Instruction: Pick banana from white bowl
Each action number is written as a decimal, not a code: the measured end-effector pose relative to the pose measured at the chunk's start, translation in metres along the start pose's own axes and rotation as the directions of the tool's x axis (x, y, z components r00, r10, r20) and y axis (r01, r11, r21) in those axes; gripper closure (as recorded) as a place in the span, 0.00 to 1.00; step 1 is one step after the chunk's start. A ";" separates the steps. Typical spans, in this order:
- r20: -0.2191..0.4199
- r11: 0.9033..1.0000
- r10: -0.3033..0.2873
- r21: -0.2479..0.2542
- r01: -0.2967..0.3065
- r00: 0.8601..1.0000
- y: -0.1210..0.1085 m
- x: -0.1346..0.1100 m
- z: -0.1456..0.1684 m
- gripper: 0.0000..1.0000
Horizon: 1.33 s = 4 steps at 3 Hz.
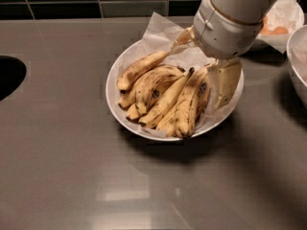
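Observation:
The white bowl (120, 107), lined with crinkled white paper, sits mid-counter and holds several ripe bananas. The banana (190, 108) is long and fairly straight, lies at the right of the pile, and has a small sticker near its stem end. A shorter curved mottled banana (152, 83) with a dark sticker lies to its left. My gripper (205, 60) hangs over the bowl's right side, open. One beige finger (225, 83) is down just right of the banana, and the other finger (184, 36) is over the paper at the bowl's back. It holds nothing.
A smaller paper-lined bowl of orange fruits (280, 20) stands at the back right, partly behind my arm. Another white bowl's rim (296, 61) shows at the right edge. A dark round opening (7, 75) is in the counter at the left. A dark tiled wall runs along the back.

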<state>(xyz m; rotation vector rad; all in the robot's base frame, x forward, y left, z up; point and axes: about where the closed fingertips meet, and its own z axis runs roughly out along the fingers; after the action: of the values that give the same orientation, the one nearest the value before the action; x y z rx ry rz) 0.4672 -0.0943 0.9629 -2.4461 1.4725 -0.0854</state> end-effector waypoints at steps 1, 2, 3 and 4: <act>-0.001 1.000 0.000 0.000 0.000 1.000 0.000 0.000 0.000 0.22; 0.003 1.000 0.008 -0.011 -0.007 1.000 0.003 0.004 0.005 0.26; 0.010 1.000 0.011 -0.023 -0.011 1.000 0.003 0.007 0.012 0.28; 0.019 0.999 0.010 -0.036 -0.009 1.000 0.001 0.008 0.020 0.30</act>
<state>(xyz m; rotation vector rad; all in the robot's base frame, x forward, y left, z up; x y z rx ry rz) 0.4742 -0.0975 0.9428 -2.4606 1.4898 -0.0334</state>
